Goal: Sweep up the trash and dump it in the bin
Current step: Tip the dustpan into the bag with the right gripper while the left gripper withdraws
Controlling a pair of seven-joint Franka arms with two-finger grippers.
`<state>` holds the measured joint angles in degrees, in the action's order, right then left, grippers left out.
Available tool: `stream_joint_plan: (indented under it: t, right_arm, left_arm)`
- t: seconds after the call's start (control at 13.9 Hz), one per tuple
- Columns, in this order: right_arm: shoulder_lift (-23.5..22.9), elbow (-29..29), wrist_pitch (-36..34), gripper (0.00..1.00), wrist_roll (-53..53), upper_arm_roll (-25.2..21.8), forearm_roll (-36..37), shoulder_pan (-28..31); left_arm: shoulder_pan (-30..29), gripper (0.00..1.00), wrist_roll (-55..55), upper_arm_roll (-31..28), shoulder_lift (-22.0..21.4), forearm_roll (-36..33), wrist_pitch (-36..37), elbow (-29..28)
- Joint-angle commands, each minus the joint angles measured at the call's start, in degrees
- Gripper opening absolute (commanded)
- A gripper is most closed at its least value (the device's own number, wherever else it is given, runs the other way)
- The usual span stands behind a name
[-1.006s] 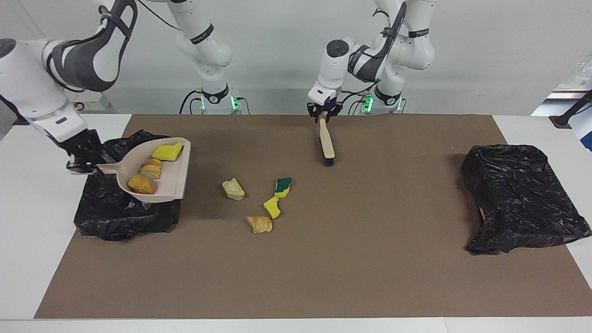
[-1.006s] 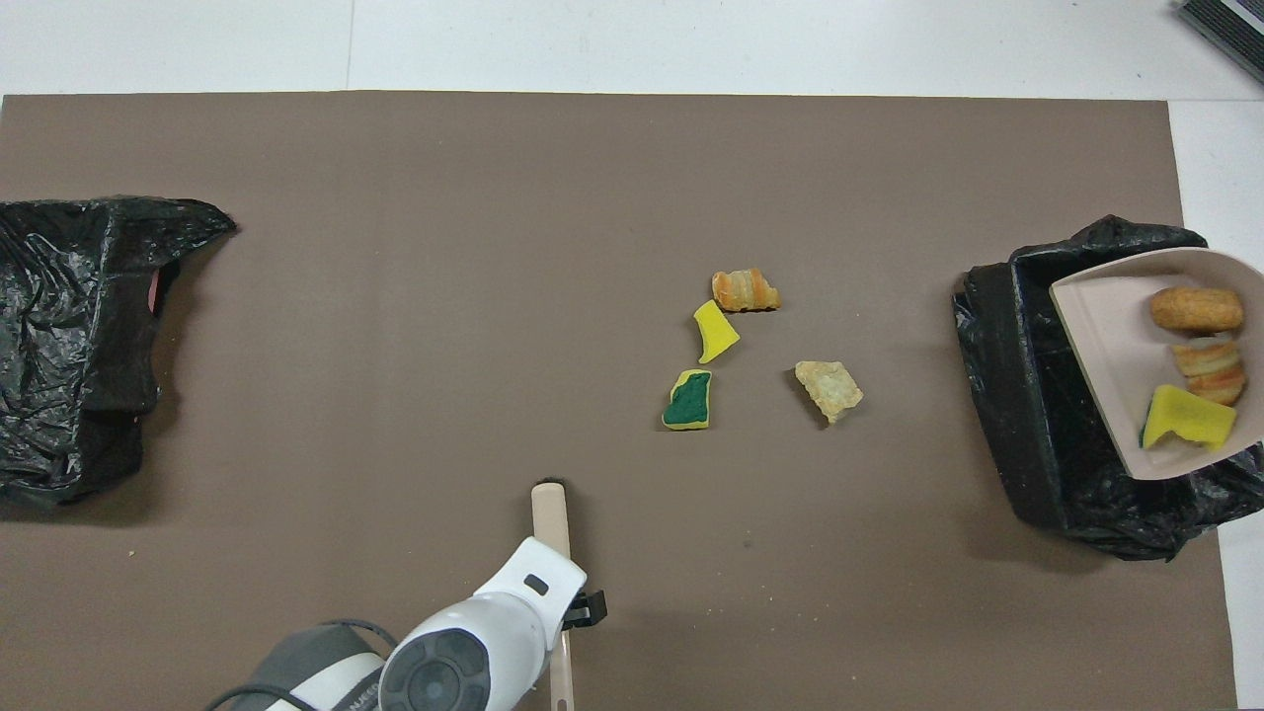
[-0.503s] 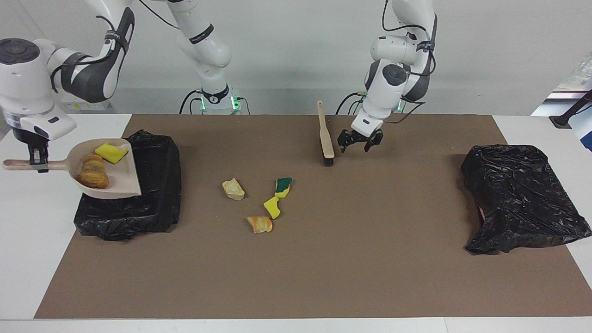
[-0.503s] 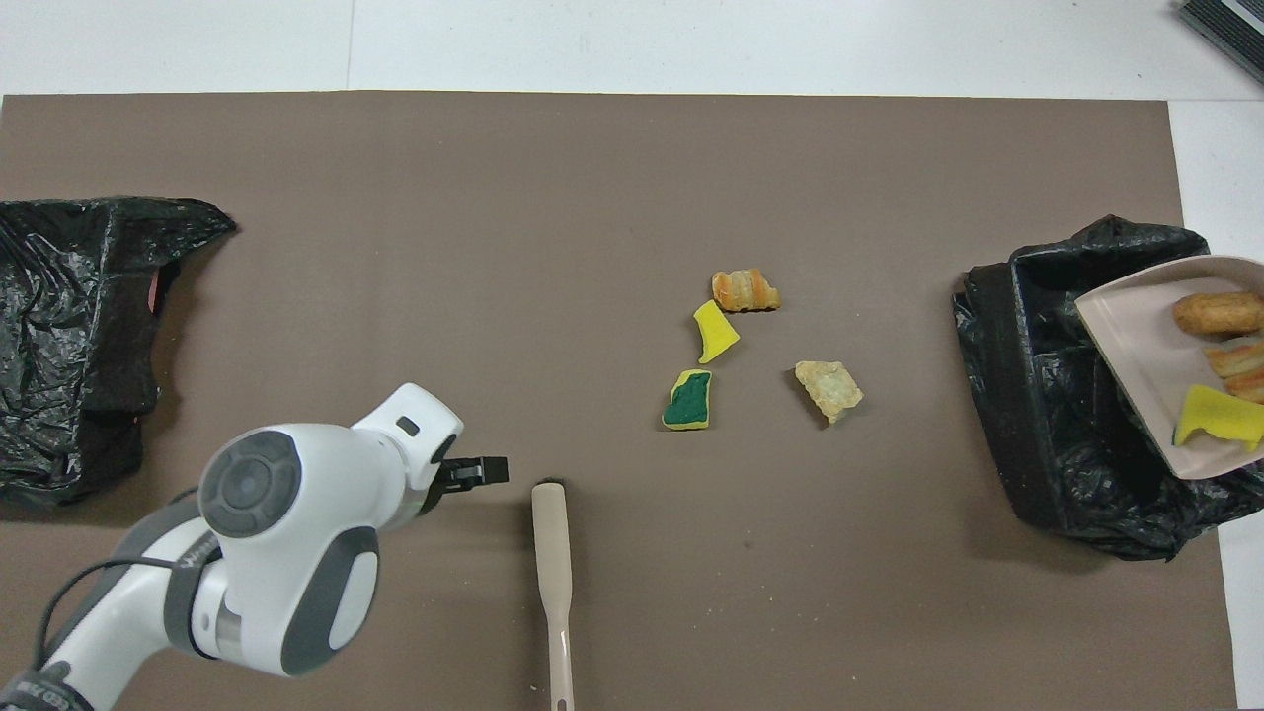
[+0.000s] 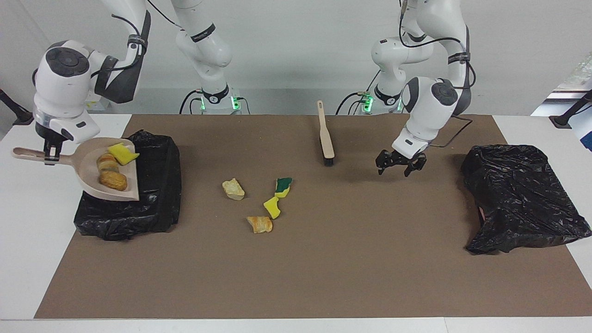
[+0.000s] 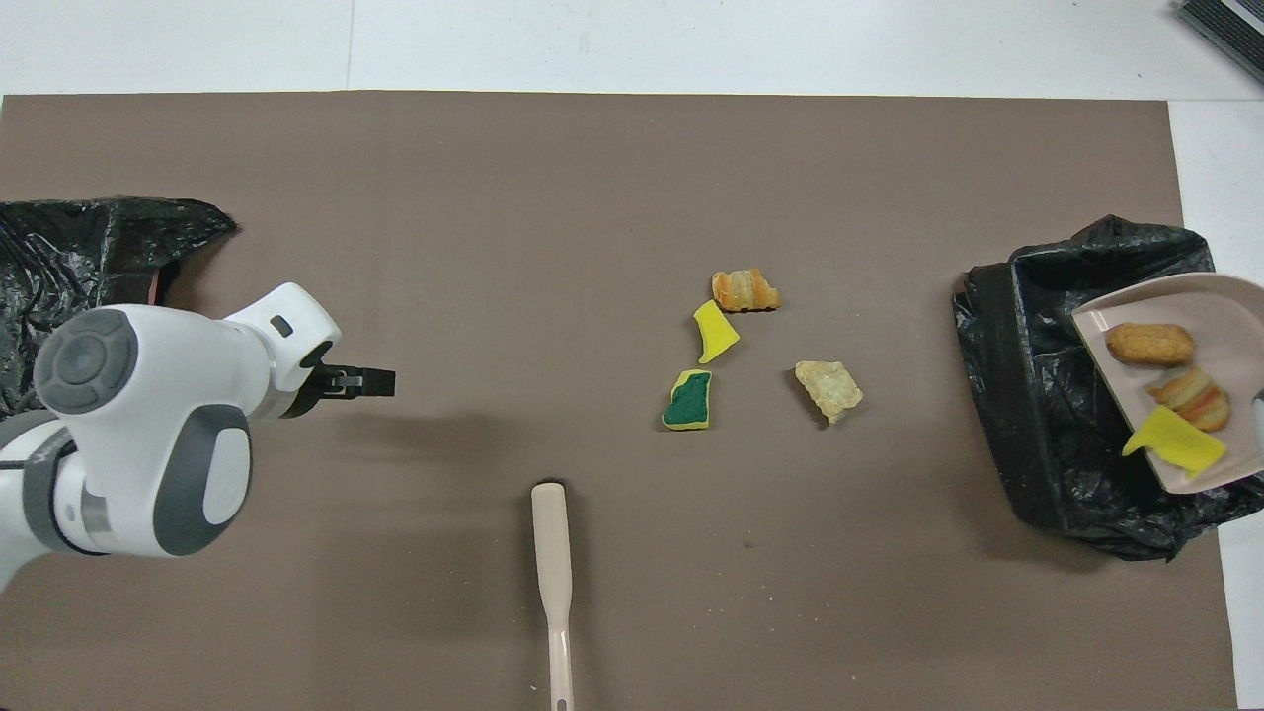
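My right gripper (image 5: 48, 156) is shut on the handle of the beige dustpan (image 5: 88, 159), held tilted over the black-lined bin (image 5: 152, 185). The pan (image 6: 1229, 306) holds three scraps: a brown bread chunk (image 6: 1149, 344), a striped bread piece (image 6: 1192, 398) and a yellow sponge (image 6: 1175, 441). Several scraps lie on the mat: a beige chunk (image 5: 233, 189), a green-backed sponge (image 5: 283, 186), a yellow sponge (image 5: 272, 206) and a golden bread piece (image 5: 260, 224). My left gripper (image 5: 400, 163) is open and empty, over bare mat beside the hand brush (image 5: 326, 138).
The brush (image 6: 551, 573) lies flat on the brown mat, nearer to the robots than the loose scraps. A crumpled black bag (image 5: 522, 194) covers something at the left arm's end of the table. The bin (image 6: 1037, 395) stands at the right arm's end.
My left gripper has let go of the brush and moved away toward the black bag. My right arm has kept the dustpan over the bin and turned it.
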<state>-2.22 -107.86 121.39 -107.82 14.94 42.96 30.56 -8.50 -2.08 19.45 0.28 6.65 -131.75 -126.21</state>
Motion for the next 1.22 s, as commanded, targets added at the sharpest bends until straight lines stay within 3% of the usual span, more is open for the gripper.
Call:
stream_joint_plan:
  t: [0.0, 0.14, 0.36, 0.79, 1.01, 1.15]
  right_arm:
    - [3.5, -3.3, -1.1, 0.00, 1.6, 0.1, 4.3, -1.7]
    - [4.5, -4.5, -2.3, 0.00, 1.6, 0.1, 7.9, -3.7]
    - [4.9, -4.5, -5.0, 0.00, 1.5, 0.1, 11.6, -5.3]
    - [6.6, -1.0, -7.9, 0.00, 1.7, 0.5, 10.3, -5.3]
    - [4.7, 2.8, -11.6, 0.00, 5.3, 4.0, 4.2, -5.5]
    - [4.6, 3.7, -14.8, 0.00, 17.7, 5.3, 1.9, -8.1]
  left_arm:
    - [-2.8, 1.00, 0.7, 0.6, 0.9, -2.9, 9.2, 8.3]
    - [-3.2, 1.00, 0.7, 0.6, 0.8, -4.5, 14.9, 12.3]
    - [-4.7, 1.00, 0.7, 0.2, 0.0, -4.6, 17.5, 15.7]
    - [-5.8, 1.00, 0.8, 0.0, 0.1, -4.7, 30.6, 26.5]
    - [1.5, 1.00, 0.8, -8.6, -0.3, -5.0, 37.4, 31.1]
    - [5.0, 1.00, 0.8, -13.7, -0.7, -4.9, 39.9, 32.6]
